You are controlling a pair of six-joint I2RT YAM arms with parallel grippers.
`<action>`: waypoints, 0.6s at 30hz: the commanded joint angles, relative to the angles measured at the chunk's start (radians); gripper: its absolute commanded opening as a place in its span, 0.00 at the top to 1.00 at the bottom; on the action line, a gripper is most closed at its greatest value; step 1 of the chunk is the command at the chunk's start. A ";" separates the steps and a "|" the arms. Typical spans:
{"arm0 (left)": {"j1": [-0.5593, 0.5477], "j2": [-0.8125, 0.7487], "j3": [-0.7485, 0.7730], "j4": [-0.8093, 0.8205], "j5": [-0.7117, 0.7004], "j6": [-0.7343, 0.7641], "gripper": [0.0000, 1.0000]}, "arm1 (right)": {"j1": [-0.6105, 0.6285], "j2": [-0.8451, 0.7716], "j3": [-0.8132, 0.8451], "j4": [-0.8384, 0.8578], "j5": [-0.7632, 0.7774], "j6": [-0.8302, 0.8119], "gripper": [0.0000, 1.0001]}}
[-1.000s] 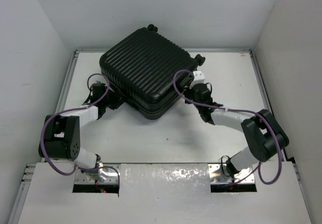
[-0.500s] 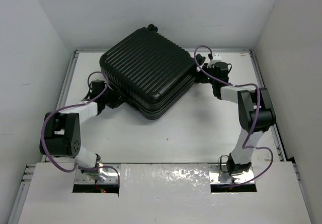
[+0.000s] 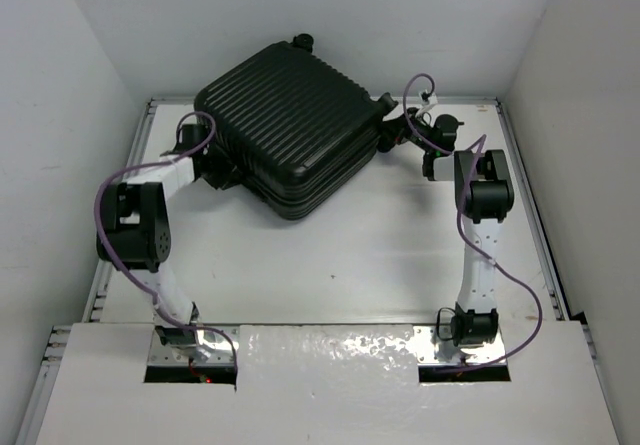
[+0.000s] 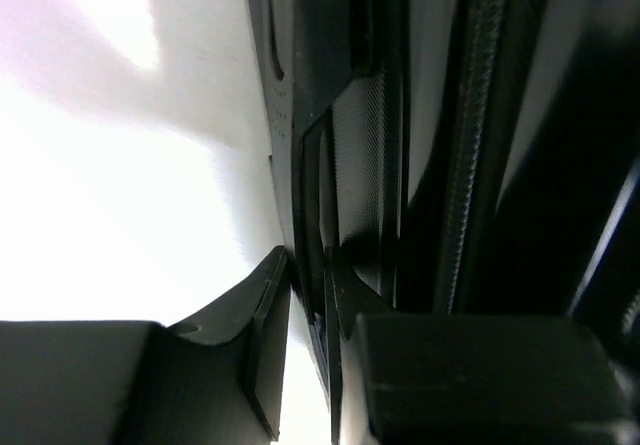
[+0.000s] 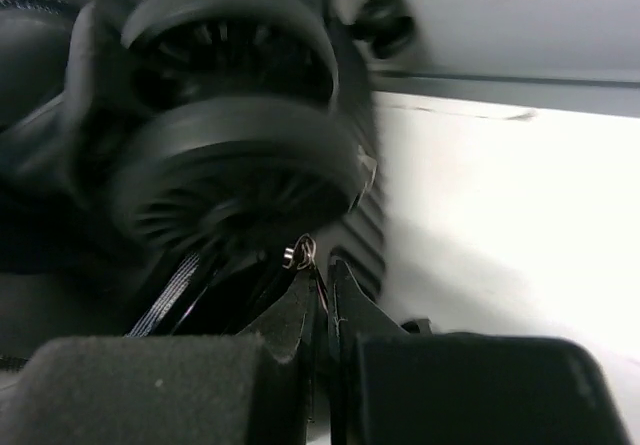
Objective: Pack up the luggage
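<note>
The luggage (image 3: 290, 125), a black ribbed hard-shell case, lies shut and skewed at the back of the table. My left gripper (image 3: 213, 170) is at its left side. In the left wrist view this gripper (image 4: 308, 261) is shut on a thin black strip (image 4: 326, 355) along the luggage's side seam. My right gripper (image 3: 392, 137) is at the back right corner, under a black wheel (image 5: 240, 175). There the right gripper (image 5: 322, 275) is shut on a zipper pull with a small metal ring (image 5: 300, 254).
White walls close in the table (image 3: 330, 255) at the left, back and right, and a raised rail (image 3: 520, 175) runs along the sides. Purple cables (image 3: 500, 275) loop off both arms. A shiny white cover (image 3: 330, 350) lies between the arm bases.
The luggage has slid toward the back wall and turned a little. My right arm swung from its front right side up to the back right wheel corner. The left arm stretched farther back.
</note>
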State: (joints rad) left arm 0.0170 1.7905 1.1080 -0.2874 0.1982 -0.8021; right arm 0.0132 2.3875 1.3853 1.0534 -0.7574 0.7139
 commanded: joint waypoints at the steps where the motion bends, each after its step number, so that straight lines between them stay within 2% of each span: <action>1: 0.014 0.196 0.169 0.019 -0.229 0.122 1.00 | 0.140 -0.016 0.092 0.413 -0.241 0.299 1.00; 3: 0.015 0.259 0.235 -0.018 -0.243 0.142 1.00 | 0.215 -0.048 0.058 0.326 -0.237 0.143 1.00; 4: 0.018 0.270 0.277 -0.039 -0.249 0.144 1.00 | 0.243 -0.065 0.049 0.177 -0.237 0.074 1.00; 5: 0.021 0.280 0.291 -0.047 -0.262 0.145 1.00 | 0.295 -0.091 0.047 0.101 -0.229 -0.065 1.00; 7: 0.032 0.283 0.308 -0.059 -0.287 0.146 1.00 | 0.339 -0.116 0.035 -0.045 -0.201 -0.175 1.00; 8: 0.038 0.290 0.317 -0.067 -0.321 0.146 1.00 | 0.375 -0.125 0.035 -0.059 -0.198 -0.218 1.00; 11: 0.092 0.323 0.377 -0.124 -0.365 0.149 1.00 | 0.441 -0.122 0.037 0.034 -0.227 -0.136 1.00; 13: 0.147 0.340 0.407 -0.128 -0.350 0.138 1.00 | 0.491 -0.128 0.002 0.159 -0.227 -0.085 1.00; 15: 0.182 0.363 0.424 -0.125 -0.338 0.117 1.00 | 0.525 -0.134 -0.021 0.207 -0.217 -0.045 1.00; 18: 0.192 0.406 0.461 -0.127 -0.321 0.110 1.00 | 0.573 -0.116 -0.016 0.281 -0.192 -0.001 1.00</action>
State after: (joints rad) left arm 0.2676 2.0987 1.5810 -0.3355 -0.1051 -0.6365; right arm 0.3401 2.3554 1.3380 1.0649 -0.6876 0.5728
